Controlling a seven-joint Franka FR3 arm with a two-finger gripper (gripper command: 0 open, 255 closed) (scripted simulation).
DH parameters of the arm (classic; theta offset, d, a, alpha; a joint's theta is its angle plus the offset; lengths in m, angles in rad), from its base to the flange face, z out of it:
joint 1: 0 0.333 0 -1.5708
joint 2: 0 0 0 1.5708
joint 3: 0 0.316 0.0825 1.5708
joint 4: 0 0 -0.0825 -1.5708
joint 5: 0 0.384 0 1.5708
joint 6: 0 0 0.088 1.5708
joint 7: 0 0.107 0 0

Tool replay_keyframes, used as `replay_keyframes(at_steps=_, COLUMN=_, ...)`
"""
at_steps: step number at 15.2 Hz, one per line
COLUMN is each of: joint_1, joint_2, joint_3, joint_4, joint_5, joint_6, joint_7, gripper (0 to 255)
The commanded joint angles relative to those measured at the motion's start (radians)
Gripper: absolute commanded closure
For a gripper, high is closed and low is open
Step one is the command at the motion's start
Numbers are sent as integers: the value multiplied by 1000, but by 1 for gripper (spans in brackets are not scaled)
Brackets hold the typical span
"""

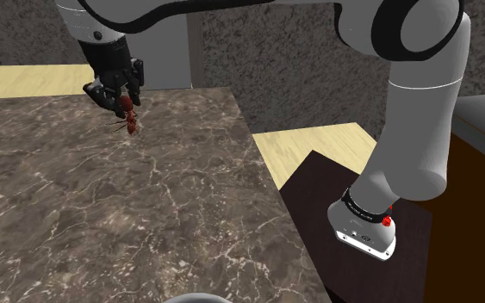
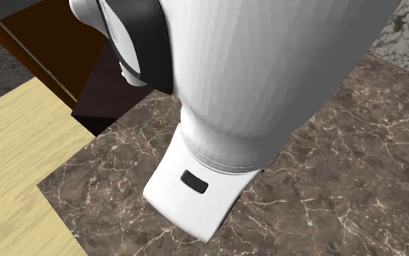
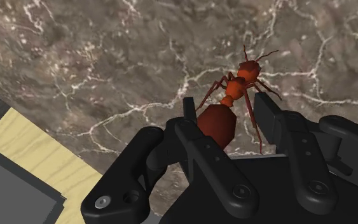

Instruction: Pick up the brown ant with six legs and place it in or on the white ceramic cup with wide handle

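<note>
A reddish-brown ant [image 1: 128, 114] rests on the far part of the marble table [image 1: 102, 215], its rear body between the open fingers of my black gripper [image 1: 121, 96]. In the wrist view the ant [image 3: 229, 102] sticks out past the fingers [image 3: 199, 137], head and legs pointing away, with my gripper [image 3: 231, 118] open around its abdomen. A grey curved rim [image 1: 199, 298] peeks in at the shoulder view's bottom edge; I cannot tell what it is.
The dark brown marble table ends at the shoulder view's right, where pale wood floor [image 1: 318, 146] and the dark stand [image 1: 361, 215] lie. In the second exterior view the white arm [image 2: 253, 80] stands close over the marble [image 2: 341, 189].
</note>
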Motion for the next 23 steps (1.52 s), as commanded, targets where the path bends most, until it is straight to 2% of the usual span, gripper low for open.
replay_keyframes(at_steps=1, joint_1=6, joint_2=4, joint_3=1, joint_4=36, joint_5=0, joint_6=-32, joint_7=-3, gripper=255)
replay_keyframes(at_steps=16, joint_1=71, joint_2=85, joint_3=-5, joint_4=362, joint_5=-30, joint_6=-275, joint_7=-31, gripper=255)
replay_keyframes(at_steps=19, joint_1=71, joint_2=-9, joint_3=18, joint_4=216, joint_5=-2, joint_6=-228, joint_7=26, gripper=255)
replay_keyframes(at_steps=23, joint_1=88, joint_2=-101, joint_3=47, joint_4=81, joint_5=28, joint_6=-191, joint_7=98, gripper=255)
